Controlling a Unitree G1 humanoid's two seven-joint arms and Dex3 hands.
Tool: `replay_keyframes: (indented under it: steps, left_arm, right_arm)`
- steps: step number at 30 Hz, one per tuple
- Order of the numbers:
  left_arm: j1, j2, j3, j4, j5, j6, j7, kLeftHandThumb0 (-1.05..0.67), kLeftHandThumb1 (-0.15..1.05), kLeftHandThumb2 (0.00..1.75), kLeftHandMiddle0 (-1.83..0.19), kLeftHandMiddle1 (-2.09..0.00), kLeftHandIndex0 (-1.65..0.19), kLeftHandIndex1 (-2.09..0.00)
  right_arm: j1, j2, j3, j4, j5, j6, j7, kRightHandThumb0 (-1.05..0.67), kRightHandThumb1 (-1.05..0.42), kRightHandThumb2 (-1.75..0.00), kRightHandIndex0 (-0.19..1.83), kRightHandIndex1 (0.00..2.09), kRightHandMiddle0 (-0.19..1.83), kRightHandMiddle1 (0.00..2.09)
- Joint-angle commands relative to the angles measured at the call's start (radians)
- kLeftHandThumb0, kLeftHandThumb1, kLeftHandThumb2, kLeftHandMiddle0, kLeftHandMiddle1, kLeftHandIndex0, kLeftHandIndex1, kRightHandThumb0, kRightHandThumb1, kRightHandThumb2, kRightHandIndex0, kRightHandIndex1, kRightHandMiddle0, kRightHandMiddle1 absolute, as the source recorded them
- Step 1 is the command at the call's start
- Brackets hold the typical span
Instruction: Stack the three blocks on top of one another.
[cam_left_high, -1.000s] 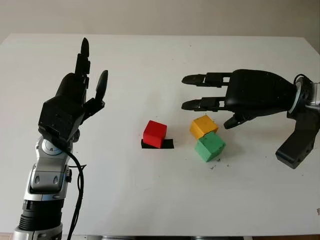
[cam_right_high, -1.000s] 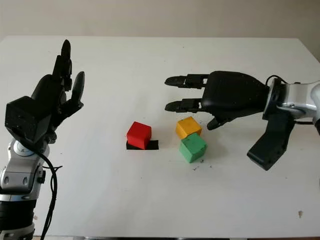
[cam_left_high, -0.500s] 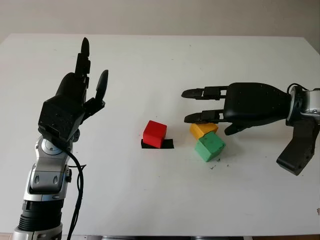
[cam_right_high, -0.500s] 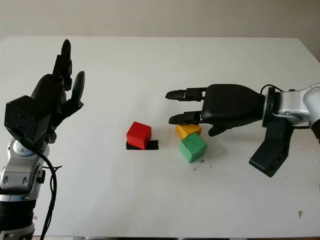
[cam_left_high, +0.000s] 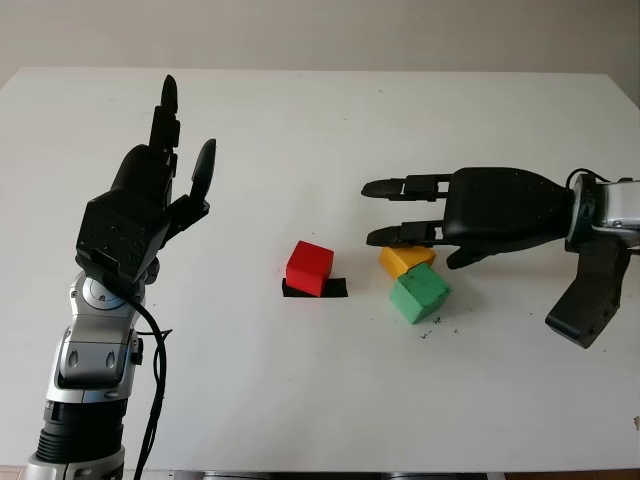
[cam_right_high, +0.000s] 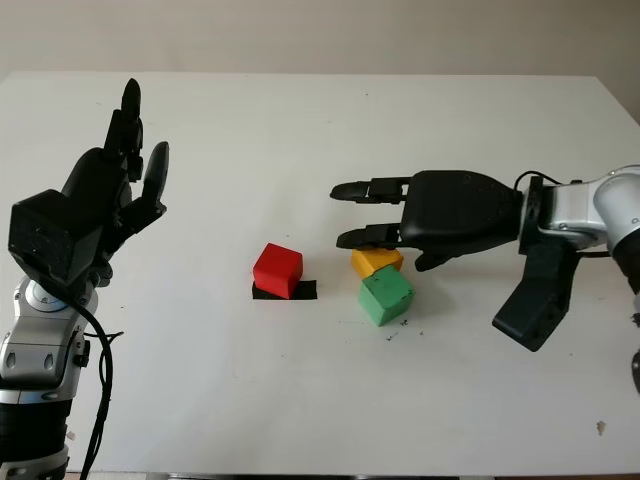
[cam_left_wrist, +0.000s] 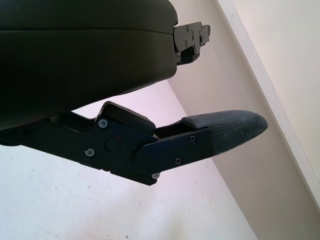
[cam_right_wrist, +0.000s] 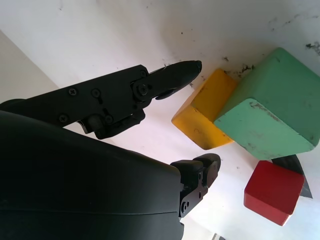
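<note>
From the head camera, the black three-finger right hand (cam_left_high: 440, 215) hangs empty and unclenched over the yellow foam cube (cam_left_high: 405, 258), which touches the green foam cube (cam_left_high: 419, 293); the red foam cube (cam_left_high: 309, 267) sits apart on a black tape patch (cam_left_high: 337, 288) on the white table (cam_left_high: 300, 130). The black left hand (cam_left_high: 150, 200) is raised at the left, holding nothing. The right wrist view shows fingertips (cam_right_wrist: 182, 70) flanking the yellow cube without touching it.

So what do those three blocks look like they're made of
Probably painted wood or dense foam, all matte. The green block shows scuffed, worn edges; the yellow block and red block have flat, dull colour with no shine. Which material is unclear.
</note>
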Motion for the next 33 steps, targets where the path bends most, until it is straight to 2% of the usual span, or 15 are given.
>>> replay_keyframes:
  steps: [1, 11, 17, 18, 20, 22, 28, 33]
  left_arm:
    - [0.003, 0.006, -0.003, -0.024, 0.002, 0.004, 0.003, -0.83, 1.05, 0.71, 0.19, 0.00, 0.19, 0.00]
    - [0.005, 0.005, -0.005, -0.031, 0.008, 0.018, 0.008, -0.83, 1.05, 0.71, 0.19, 0.00, 0.19, 0.00]
    - [0.007, -0.002, -0.001, -0.038, 0.001, 0.033, 0.009, -0.82, 1.05, 0.70, 0.19, 0.00, 0.19, 0.00]
    - [0.007, -0.001, -0.001, -0.040, 0.001, 0.036, 0.009, -0.83, 1.05, 0.70, 0.19, 0.00, 0.19, 0.00]
    - [0.007, 0.000, -0.001, -0.042, -0.001, 0.040, 0.008, -0.83, 1.05, 0.69, 0.19, 0.00, 0.19, 0.00]
    - [0.008, 0.002, -0.002, -0.041, 0.001, 0.037, 0.007, -0.83, 1.05, 0.69, 0.19, 0.00, 0.19, 0.00]
    - [0.009, 0.003, -0.001, -0.041, -0.002, 0.035, 0.006, -0.82, 1.05, 0.70, 0.19, 0.00, 0.19, 0.00]
    - [0.007, 0.007, -0.003, -0.039, 0.003, 0.040, 0.005, -0.82, 1.05, 0.70, 0.19, 0.00, 0.19, 0.00]
  right_arm:
    - [-0.027, 0.010, 0.015, 0.006, -0.009, 0.009, -0.022, -0.40, -0.95, -0.05, 0.00, 0.05, 0.26, 0.20]
    - [-0.059, 0.047, 0.087, 0.047, -0.057, 0.040, -0.133, -0.43, -0.96, -0.06, 0.01, 0.05, 0.29, 0.23]
    - [-0.070, 0.066, 0.119, 0.071, -0.072, 0.060, -0.187, -0.40, -0.97, -0.06, 0.05, 0.07, 0.41, 0.33]
    - [-0.072, 0.069, 0.123, 0.074, -0.074, 0.063, -0.191, -0.40, -0.97, -0.06, 0.05, 0.07, 0.41, 0.40]
    - [-0.074, 0.071, 0.128, 0.078, -0.075, 0.069, -0.194, -0.41, -0.98, -0.05, 0.07, 0.06, 0.29, 0.80]
    - [-0.073, 0.071, 0.128, 0.080, -0.069, 0.070, -0.187, -0.43, -0.97, -0.05, 0.09, 0.06, 0.25, 0.97]
    - [-0.075, 0.067, 0.141, 0.078, -0.076, 0.079, -0.202, -0.44, -0.95, -0.05, 0.13, 0.08, 0.32, 1.10]
    - [-0.083, 0.061, 0.152, 0.081, -0.079, 0.084, -0.199, -0.43, -0.93, -0.05, 0.15, 0.07, 0.37, 1.31]
